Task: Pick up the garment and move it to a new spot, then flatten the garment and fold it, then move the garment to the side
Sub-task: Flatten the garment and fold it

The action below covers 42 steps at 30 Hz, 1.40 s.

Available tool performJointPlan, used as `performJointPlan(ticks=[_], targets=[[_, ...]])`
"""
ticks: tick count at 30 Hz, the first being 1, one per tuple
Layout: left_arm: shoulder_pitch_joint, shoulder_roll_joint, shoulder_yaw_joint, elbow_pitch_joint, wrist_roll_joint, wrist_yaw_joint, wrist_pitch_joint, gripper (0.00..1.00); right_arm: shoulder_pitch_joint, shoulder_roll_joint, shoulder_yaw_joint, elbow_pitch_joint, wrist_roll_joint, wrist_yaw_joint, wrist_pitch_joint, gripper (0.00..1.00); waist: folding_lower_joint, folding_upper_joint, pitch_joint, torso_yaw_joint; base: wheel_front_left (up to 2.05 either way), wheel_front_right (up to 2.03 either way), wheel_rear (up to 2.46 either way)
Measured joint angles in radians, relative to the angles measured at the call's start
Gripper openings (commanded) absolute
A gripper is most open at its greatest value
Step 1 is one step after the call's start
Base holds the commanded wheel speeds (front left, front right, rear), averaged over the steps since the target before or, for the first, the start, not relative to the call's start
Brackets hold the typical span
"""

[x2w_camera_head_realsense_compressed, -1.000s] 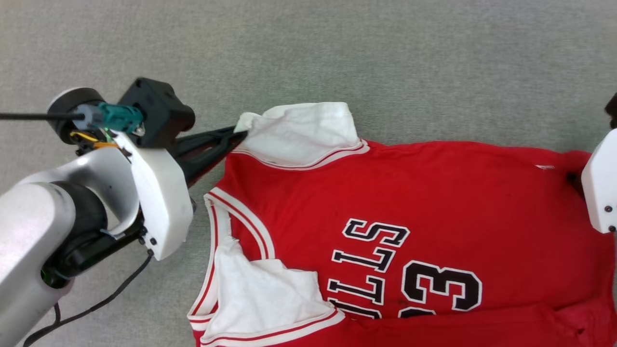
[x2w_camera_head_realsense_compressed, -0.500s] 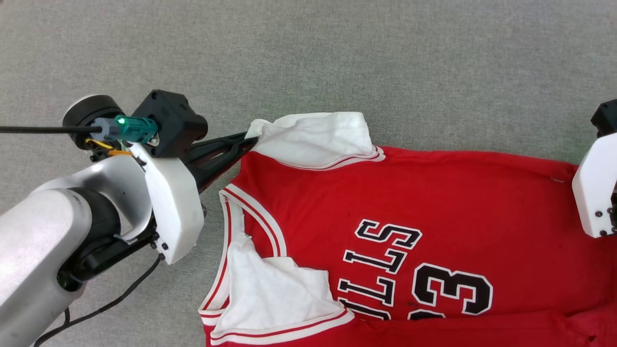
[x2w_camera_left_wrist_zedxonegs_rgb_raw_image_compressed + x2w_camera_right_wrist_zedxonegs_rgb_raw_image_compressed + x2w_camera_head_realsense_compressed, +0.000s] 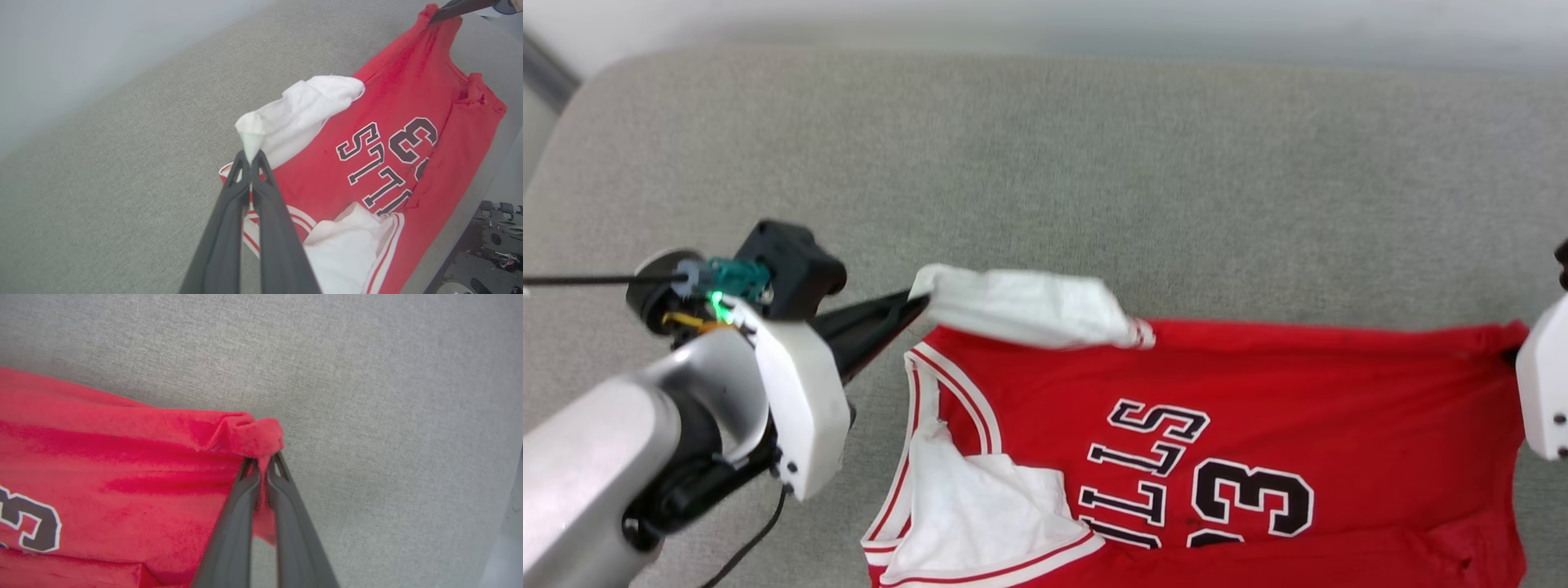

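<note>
While across grey cushion point(image 3: 1094, 163), garment point(image 3: 1258, 384): white sleeve tip point(image 3: 251, 130) in tight-shut left pincer point(image 3: 250, 154); red hem corner point(image 3: 261, 435) in tight-shut right pincer point(image 3: 264, 457)

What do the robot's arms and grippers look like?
The left arm is silver with a white wrist cover, a black block, a teal plug and a thin black cable. The left gripper and right gripper each have two long, dark grey, tapering fingers.
</note>
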Motion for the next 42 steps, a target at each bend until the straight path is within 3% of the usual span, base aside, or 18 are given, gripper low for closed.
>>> performJointPlan(ticks=[9, 17, 21, 34, 35, 36, 42], targets=[[0.182, 0.080, -0.026, -0.072, -0.038, 0.071, -0.031, 0.00, 0.240, 0.075, -0.081, -0.127, 0.009, 0.000, -0.021, 0.00, 0.0000, 0.0000, -0.092, -0.005, 0.00, 0.00, 0.00], [0.325, 0.123, -0.083, -0.109, -0.082, 0.105, -0.034, 0.00, 0.378, 0.081, -0.067, -0.156, 0.016, 0.000, -0.046, 0.00, 0.0000, 0.0000, -0.111, 0.003, 0.00, 0.00, 0.00], [0.353, 0.119, -0.115, -0.080, -0.079, 0.106, -0.028, 0.00, 0.409, 0.058, -0.037, -0.142, 0.014, 0.000, -0.068, 0.00, 0.0000, 0.0000, -0.103, 0.006, 0.00, 0.00, 0.00], [0.362, 0.026, -0.189, 0.097, -0.036, 0.059, -0.014, 0.00, 0.402, 0.015, 0.048, -0.049, 0.021, 0.000, -0.141, 0.00, 0.0000, 0.0000, -0.088, 0.005, 0.00, 0.00, 0.00], [0.362, 0.015, -0.192, 0.110, -0.035, 0.059, -0.023, 0.29, 0.402, 0.011, 0.053, -0.042, 0.021, 0.000, -0.152, 0.93, 0.0000, 0.0000, -0.091, 0.004, 0.00, 0.00, 0.00], [0.362, 0.003, -0.195, 0.120, -0.030, 0.057, -0.033, 0.96, 0.401, 0.011, 0.053, -0.034, 0.022, 0.000, -0.161, 1.00, 0.0000, 0.0000, -0.094, 0.004, 0.00, 0.00, 0.00], [0.367, -0.040, -0.187, 0.159, -0.013, 0.060, -0.109, 1.00, 0.392, 0.007, 0.053, -0.046, 0.090, 0.000, -0.170, 1.00, 0.0000, 0.0000, -0.132, 0.000, 0.00, 0.00, 0.00]])
